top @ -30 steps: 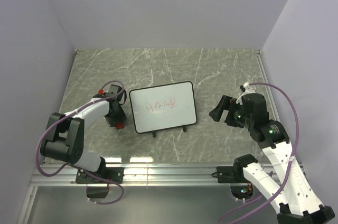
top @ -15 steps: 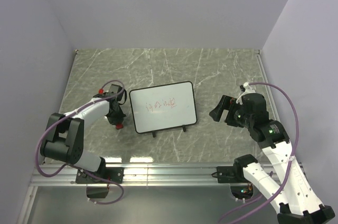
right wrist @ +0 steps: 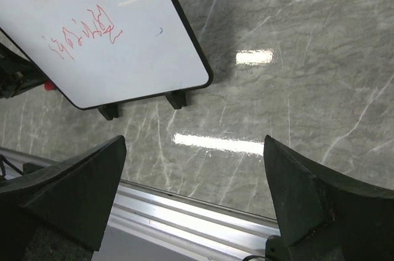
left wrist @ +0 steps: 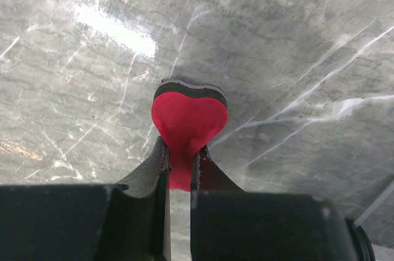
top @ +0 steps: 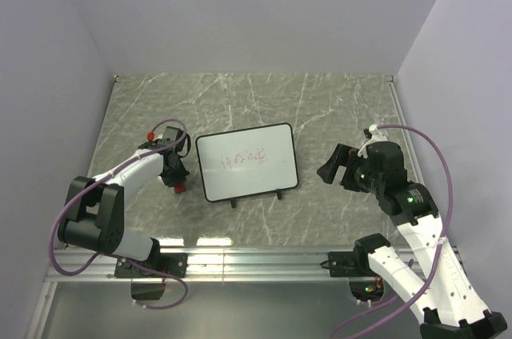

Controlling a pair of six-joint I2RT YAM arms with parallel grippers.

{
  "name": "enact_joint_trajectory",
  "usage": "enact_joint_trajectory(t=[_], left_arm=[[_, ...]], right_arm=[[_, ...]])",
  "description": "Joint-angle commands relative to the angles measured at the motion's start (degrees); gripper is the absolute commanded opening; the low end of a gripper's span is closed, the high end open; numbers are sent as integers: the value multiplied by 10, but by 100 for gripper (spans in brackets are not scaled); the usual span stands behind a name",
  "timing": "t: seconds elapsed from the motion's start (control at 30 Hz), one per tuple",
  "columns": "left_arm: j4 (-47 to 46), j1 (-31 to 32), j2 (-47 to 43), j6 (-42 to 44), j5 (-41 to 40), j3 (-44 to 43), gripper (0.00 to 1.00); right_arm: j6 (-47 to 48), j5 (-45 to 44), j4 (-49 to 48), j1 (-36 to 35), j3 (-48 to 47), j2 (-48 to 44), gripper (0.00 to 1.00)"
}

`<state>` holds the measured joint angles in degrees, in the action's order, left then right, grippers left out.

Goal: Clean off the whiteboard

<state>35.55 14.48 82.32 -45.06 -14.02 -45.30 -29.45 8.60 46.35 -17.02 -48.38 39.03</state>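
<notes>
Grey marble table (top: 336, 107) seen from above w/ the whiteboard (top: 246, 161) lying flat near its centre, btwn the two arms: white rectangle, rounded corners, thin black frame, two small black feet on the near edge, red scribbles across the upper middle. Right claw (top: 334, 166) hangs to the board's right, well apart, jaws wide, holding nothing. Left claw (left wrist: 180, 156), just beside the board's left edge, is pinched tight on a red heart-shaped eraser (left wrist: 188, 116) w/ a black base.
</notes>
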Motion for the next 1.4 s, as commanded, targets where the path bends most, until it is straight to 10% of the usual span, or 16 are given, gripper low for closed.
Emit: enact_joint_trajectory(t=[0.0,0.63,1.37], left_arm=[[-8,0,-13,9,-12,-8,1],[72,78,-147,45,-61,-159,0],[121,340,135,6,-116,-472,0]], right_arm=[[10,-8,-19,-3,2,-11,99],[14,-6,-93,-4,-122,96,100],[-75,263,-438,114,-12,366,99]])
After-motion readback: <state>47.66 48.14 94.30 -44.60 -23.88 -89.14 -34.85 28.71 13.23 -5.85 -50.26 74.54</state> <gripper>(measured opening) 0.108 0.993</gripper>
